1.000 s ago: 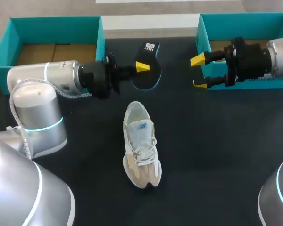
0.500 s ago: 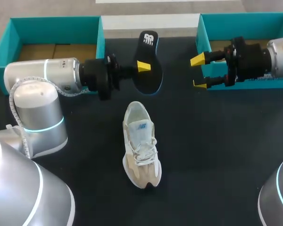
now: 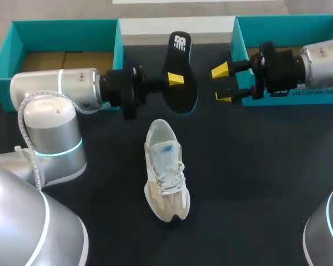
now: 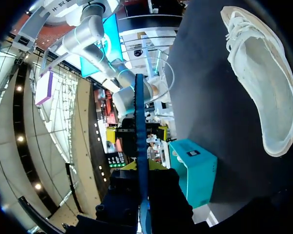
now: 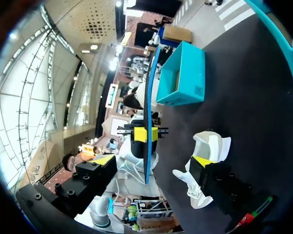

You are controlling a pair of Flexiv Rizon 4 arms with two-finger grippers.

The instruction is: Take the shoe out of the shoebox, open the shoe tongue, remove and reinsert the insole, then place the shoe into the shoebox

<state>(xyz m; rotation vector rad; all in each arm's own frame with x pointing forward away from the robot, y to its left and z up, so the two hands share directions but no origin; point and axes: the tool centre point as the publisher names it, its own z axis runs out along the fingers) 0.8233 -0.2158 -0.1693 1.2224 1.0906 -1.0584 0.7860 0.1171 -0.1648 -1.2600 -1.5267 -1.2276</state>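
Note:
My left gripper [image 3: 176, 80] is shut on a black insole [image 3: 181, 69] with a blue rim, holding it above the table with its white-logo heel toward the far side. In the left wrist view the insole [image 4: 139, 122] shows edge-on between the fingers. A white and beige shoe [image 3: 165, 169] lies on the black table, nearer than the insole, with its opening toward the insole. My right gripper [image 3: 221, 84] stands open just right of the insole and is not touching it. From the right wrist, the insole [image 5: 149, 107] stands edge-on ahead of the open gripper [image 5: 153, 161], with the shoe [image 5: 207, 151] beside it.
One teal box half [image 3: 22, 33] stands at the far left and another teal box half [image 3: 237, 39] at the far right, behind my right arm. The black table [image 3: 255, 183] lies bare around the shoe.
My left arm has carried the insole rightward and turned it flatter. My right gripper has shifted left, toward the insole. The shoe has not moved.

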